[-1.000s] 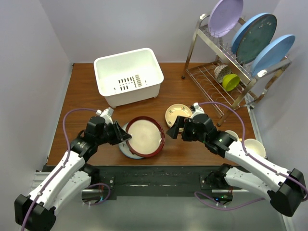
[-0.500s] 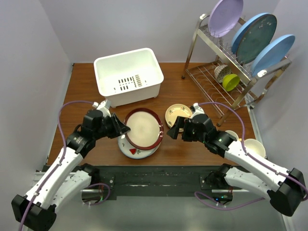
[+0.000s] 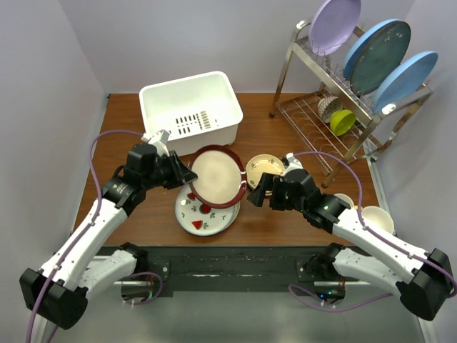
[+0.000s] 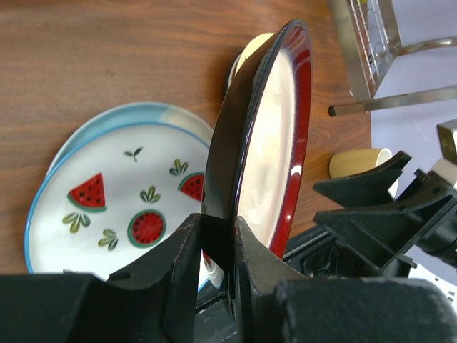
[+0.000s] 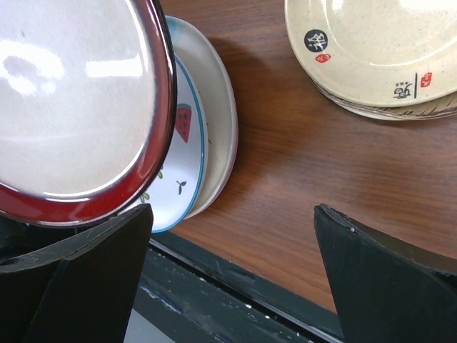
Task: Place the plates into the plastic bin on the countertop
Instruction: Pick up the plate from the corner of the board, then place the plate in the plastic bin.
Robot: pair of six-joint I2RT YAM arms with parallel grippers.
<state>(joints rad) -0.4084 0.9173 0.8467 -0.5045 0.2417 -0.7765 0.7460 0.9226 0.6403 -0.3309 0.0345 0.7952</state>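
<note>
Robotics lab test cell staged as a kitchen counter. Plain pale walls [image 3: 43, 86] box in a small wood-grain countertop [image 3: 257, 132]. Two white-and-black robot arms, the left arm [image 3: 89, 239] and the right arm [image 3: 371, 232], are bolted to a black rail [image 3: 235, 266] at its near edge. Kitchen props surround them: a chrome dish rack [image 3: 307, 118] with large upright plates [image 3: 377, 53], a white plastic bin [image 3: 225, 123], stacked dinner plates [image 3: 200, 218]. The left arm holds a maroon-rimmed plate [image 3: 214, 177].
</note>
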